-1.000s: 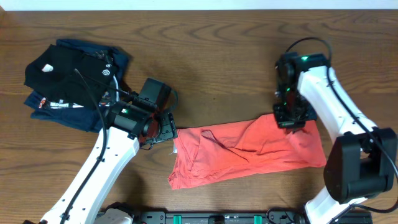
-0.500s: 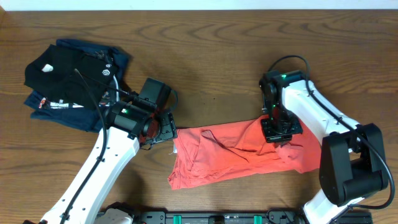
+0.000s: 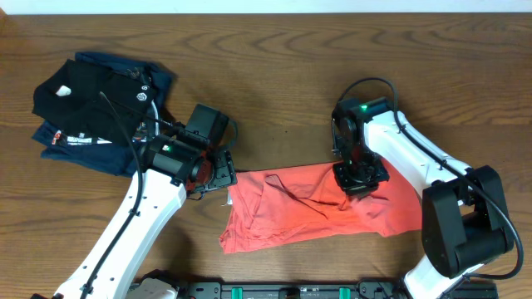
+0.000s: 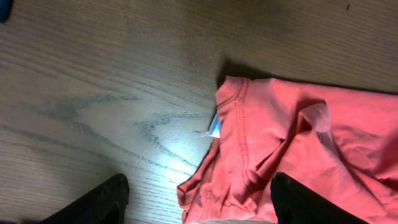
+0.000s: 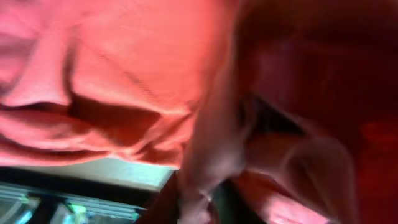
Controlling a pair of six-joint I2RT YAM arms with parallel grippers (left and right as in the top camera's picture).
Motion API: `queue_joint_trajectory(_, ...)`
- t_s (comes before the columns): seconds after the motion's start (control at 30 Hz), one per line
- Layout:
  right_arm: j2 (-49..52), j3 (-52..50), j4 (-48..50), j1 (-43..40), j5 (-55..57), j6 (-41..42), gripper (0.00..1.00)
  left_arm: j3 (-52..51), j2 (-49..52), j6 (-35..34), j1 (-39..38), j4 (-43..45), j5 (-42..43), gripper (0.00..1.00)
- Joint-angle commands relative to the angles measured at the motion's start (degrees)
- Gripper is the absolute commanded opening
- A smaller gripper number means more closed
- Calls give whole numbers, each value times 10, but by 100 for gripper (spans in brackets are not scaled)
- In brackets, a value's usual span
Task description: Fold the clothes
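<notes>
The coral T-shirt (image 3: 291, 208) lies crumpled in a long strip across the front of the wooden table. My right gripper (image 3: 359, 176) sits on its upper right part and is opening over a fold of the cloth; the right wrist view is blurred and filled with coral fabric (image 5: 124, 74) bunched at the fingers (image 5: 199, 199). My left gripper (image 3: 218, 170) is open at the shirt's left end. In the left wrist view the collar edge and small white label (image 4: 214, 126) show, and a corner of the shirt (image 4: 280, 143) lies between the open fingers (image 4: 196, 199).
A folded black garment with white logo (image 3: 91, 91) lies on a folded navy garment (image 3: 87, 151) at the back left, just behind my left arm. The arm bases stand at the table's front edge (image 3: 266, 291).
My right gripper has moved left and slightly forward, dragging the shirt's right end with it. The strip has grown shorter and its left end has slid left. The left arm has not moved.
</notes>
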Motion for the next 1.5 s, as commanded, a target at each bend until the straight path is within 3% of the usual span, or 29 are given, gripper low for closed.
queue_joint_trajectory(0.0,-17,14,3,5,-36,-26,41,3,-2,4,2,-2,-11,75)
queue_joint_trajectory(0.03,-24,18,5,5,-34,-26,99,3,-2,4,2,-2,-11,75)
queue_joint_trajectory(0.17,-68,31,14,5,-9,-22,99,3,-2,4,2,-2,-11,75)
queue_joint_trajectory(0.37,-154,32,19,-10,99,85,99,3,-2,4,2,-1,-11,75)
queue_joint_trajectory(0.4,-162,32,21,-15,98,72,98,3,-2,4,2,-1,-11,75)
queue_joint_trajectory(0.47,-165,32,10,-22,97,62,69,3,-2,4,2,-2,-11,75)
queue_joint_trajectory(0.5,-165,30,1,-26,97,63,42,3,-2,4,2,-2,-11,75)
queue_joint_trajectory(0.53,-164,22,-2,-28,96,70,26,3,-2,4,2,-2,-11,75)
queue_joint_trajectory(0.57,-163,13,-5,-28,97,77,24,3,-2,4,2,-1,-11,75)
queue_joint_trajectory(0.6,-163,0,-5,-28,97,82,31,3,-2,4,2,-1,-11,75)
queue_joint_trajectory(0.67,-163,-30,-3,-28,100,101,56,3,-2,4,2,-2,-11,75)
queue_joint_trajectory(0.93,-163,-151,37,-28,88,155,58,2,-2,4,2,-1,-11,75)
queue_joint_trajectory(1.03,-163,-174,59,-27,59,154,54,2,-2,4,2,-2,-11,75)
queue_joint_trajectory(1.23,-163,-184,116,-14,-78,76,29,2,-2,4,2,-2,-11,75)
queue_joint_trajectory(1.4,-163,-184,120,-11,-210,-23,21,2,-2,4,2,-2,-11,75)
queue_joint_trajectory(1.47,-163,-184,110,-12,-201,-24,18,2,-2,4,2,-2,-11,75)
